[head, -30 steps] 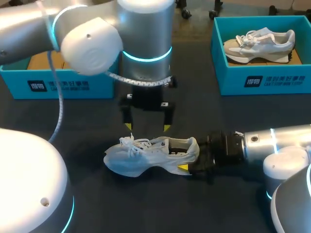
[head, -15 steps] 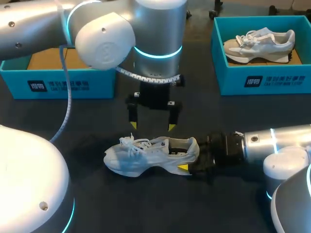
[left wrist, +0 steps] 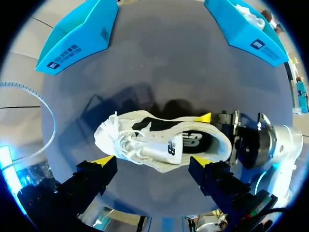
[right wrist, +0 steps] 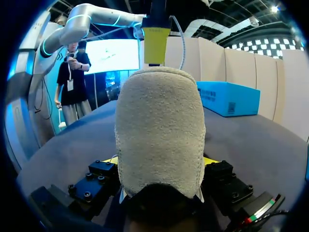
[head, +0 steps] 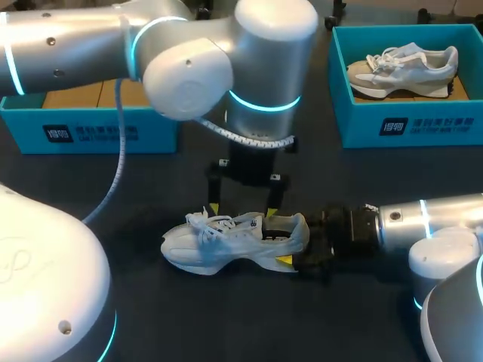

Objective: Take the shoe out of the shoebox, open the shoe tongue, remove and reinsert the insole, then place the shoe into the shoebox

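Observation:
A white shoe (head: 226,245) lies on its sole on the dark table, toe to the left. My right gripper (head: 290,243) comes in from the right and is shut on the shoe's heel (right wrist: 159,121), one yellow tip on each side. My left gripper (head: 243,211) hangs open, pointing down just above the shoe's laces and collar. In the left wrist view the shoe (left wrist: 159,145) lies ahead of the open left gripper (left wrist: 152,161), with the tongue and dark opening showing. The insole itself I cannot make out.
A blue shoebox (head: 355,113) at the back right holds a second shoe (head: 404,68). Another blue box (head: 90,128) stands at the back left, partly behind my left arm. Bare table lies in front of the shoe.
My left arm has moved right and come down closer to the shoe, still open. The right gripper and the shoe have stayed put.

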`<state>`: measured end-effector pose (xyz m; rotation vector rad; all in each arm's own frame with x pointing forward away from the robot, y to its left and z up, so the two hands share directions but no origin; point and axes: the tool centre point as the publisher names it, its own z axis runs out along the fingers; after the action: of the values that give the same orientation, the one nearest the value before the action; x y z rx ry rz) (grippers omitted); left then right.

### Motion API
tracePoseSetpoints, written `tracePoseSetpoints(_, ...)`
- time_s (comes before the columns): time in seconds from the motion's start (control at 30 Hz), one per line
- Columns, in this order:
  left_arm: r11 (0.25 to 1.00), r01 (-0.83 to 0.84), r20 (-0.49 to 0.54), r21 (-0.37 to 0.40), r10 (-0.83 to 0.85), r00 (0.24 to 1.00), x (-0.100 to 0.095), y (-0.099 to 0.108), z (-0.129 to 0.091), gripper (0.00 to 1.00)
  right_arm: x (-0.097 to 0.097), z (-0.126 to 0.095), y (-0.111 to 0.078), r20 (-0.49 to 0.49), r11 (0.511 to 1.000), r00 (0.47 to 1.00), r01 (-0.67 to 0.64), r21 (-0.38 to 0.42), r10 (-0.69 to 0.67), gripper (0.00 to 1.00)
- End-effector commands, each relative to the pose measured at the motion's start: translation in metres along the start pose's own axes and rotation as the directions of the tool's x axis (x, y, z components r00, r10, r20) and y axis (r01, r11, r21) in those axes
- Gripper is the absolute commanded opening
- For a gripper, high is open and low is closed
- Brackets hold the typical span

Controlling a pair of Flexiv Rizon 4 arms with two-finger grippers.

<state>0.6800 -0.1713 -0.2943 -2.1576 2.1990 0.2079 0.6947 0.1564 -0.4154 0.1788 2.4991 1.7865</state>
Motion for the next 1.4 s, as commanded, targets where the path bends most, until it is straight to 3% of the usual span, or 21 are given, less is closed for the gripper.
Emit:
tracePoseSetpoints(0.03,0.999,0.03,0.057,-0.023,-0.029,0.998,0.013,-0.006,0.016,1.0,0.001,0.001,0.0,-0.001,1.0,1.0,0.0,0.006,0.0,0.0)
tracePoseSetpoints(0.23,0.997,0.058,0.094,-0.058,-0.053,0.994,0.019,-0.012,0.029,1.0,0.001,0.001,0.0,-0.001,1.0,1.0,0.0,0.006,0.0,0.0)
tracePoseSetpoints(0.63,0.995,0.074,0.133,-0.065,-0.065,0.989,0.024,-0.011,0.035,1.0,0.001,0.001,0.0,-0.001,1.0,1.0,0.0,0.006,0.0,0.0)
tracePoseSetpoints(1.03,0.991,0.101,0.222,-0.093,-0.078,0.972,0.005,-0.001,0.048,1.0,0.001,0.001,0.0,-0.001,1.0,1.0,0.0,0.006,0.0,0.0)
tracePoseSetpoints(1.4,0.99,0.092,0.212,-0.11,-0.067,0.975,-0.013,0.004,0.037,1.0,0.001,0.001,0.0,-0.001,1.0,1.0,0.0,0.006,0.0,0.0)
